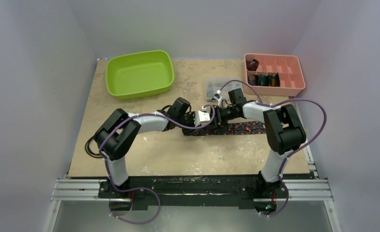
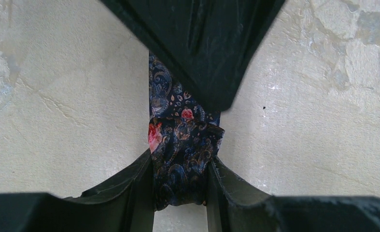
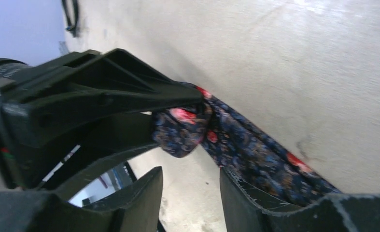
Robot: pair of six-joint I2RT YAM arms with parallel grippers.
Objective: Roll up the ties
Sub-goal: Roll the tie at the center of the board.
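Back right, pink tray point(image 1: 287, 91) holds rolled ties point(image 1: 262, 79). Wrist views only: left claw point(image 2: 180, 164) pinches floral tie point(image 2: 178, 130), right claw point(image 3: 190, 175) apart.

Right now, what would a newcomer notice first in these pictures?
First the dark flowered tie at mid-table, its bunched end pinched in the left hand, with the right hand open close by. Next come the bright green tub at the far left and the pink divided tray at the far right, which has a few rolled ties in it.
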